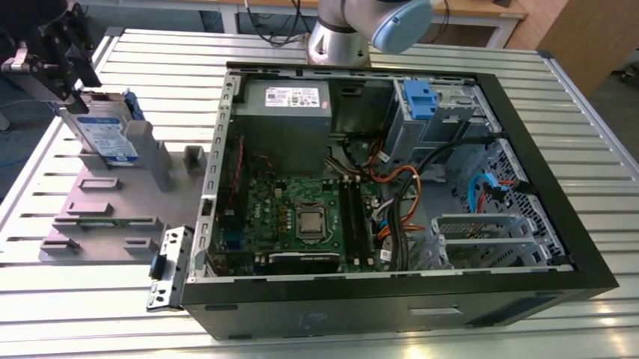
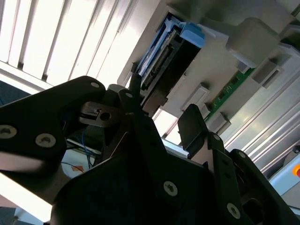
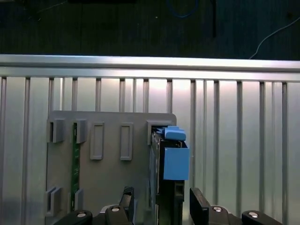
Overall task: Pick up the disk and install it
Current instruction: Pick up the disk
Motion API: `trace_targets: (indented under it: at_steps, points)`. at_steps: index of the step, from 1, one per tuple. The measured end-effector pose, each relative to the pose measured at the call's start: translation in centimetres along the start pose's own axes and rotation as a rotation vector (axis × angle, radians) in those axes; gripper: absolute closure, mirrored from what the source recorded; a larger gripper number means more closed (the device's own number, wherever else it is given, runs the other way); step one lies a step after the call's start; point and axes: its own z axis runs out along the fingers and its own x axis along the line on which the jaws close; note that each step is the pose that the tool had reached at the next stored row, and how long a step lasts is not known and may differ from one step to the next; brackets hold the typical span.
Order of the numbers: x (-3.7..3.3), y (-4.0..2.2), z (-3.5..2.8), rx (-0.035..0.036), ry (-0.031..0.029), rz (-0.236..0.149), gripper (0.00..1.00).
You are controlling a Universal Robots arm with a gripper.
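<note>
The disk (image 1: 105, 136) is a silver drive with a white-and-blue label in a blue bracket. It stands on edge in a slot of the grey holder plate (image 1: 100, 217), at the exterior view's left, outside the computer case. My gripper (image 1: 70, 90) hangs at its upper end. In the first wrist view the disk (image 3: 169, 164) is edge-on, and my gripper (image 3: 163, 205) is open, with one black finger on each side and a gap showing. In the second wrist view the gripper (image 2: 161, 110) sits just short of the disk's connector end (image 2: 161, 61).
The open computer case (image 1: 399, 299) lies on the slatted metal table (image 1: 579, 82). Inside it are a grey power supply (image 1: 284, 105), a drive cage with a blue latch (image 1: 420, 101), a motherboard (image 1: 299, 217) and cables. A green circuit board (image 3: 75, 161) stands in another holder slot.
</note>
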Motion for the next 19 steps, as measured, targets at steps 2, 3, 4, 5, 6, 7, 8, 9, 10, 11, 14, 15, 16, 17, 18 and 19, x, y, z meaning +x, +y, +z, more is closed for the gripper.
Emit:
trace_targets:
  at_steps: [2,3,4,5,6,7,8,9,10,11,14,15,16,17,18,19]
  points:
    - [-0.12,0.11,0.04,-0.0002,-0.0001,0.000,0.41]
    - [-0.19,0.19,0.08,-0.0001,-0.0004,0.000,0.41]
    - [-0.25,0.29,0.11,-0.0001,-0.0005,0.000,0.41]
    - [-0.28,0.40,0.14,-0.0001,-0.0006,0.000,0.41]
    - [-0.31,0.52,0.18,-0.0001,-0.0007,0.000,0.41]
    - [-0.32,0.68,0.22,-0.0001,-0.0007,0.000,0.41]
    - [-0.34,0.81,0.25,-0.0001,-0.0007,0.000,0.41]
    - [-0.35,0.91,0.29,-0.0001,-0.0007,0.000,0.41]
    - [-0.35,0.98,0.33,-0.0001,-0.0007,0.000,0.41]
    - [-0.35,1.04,0.38,0.0000,-0.0007,0.000,0.41]
    - [-0.37,1.28,0.52,-0.0001,-0.0007,0.000,0.41]
    - [-0.38,1.37,0.57,-0.0001,-0.0007,0.000,0.41]
    - [-0.39,1.43,0.64,0.0002,-0.0008,0.000,0.41]
    - [-0.39,1.47,0.70,0.0001,-0.0008,0.000,0.41]
    - [-0.40,1.54,0.77,-0.0001,-0.0007,0.000,0.41]
    - [-0.41,1.59,0.84,-0.0001,-0.0007,0.000,0.41]
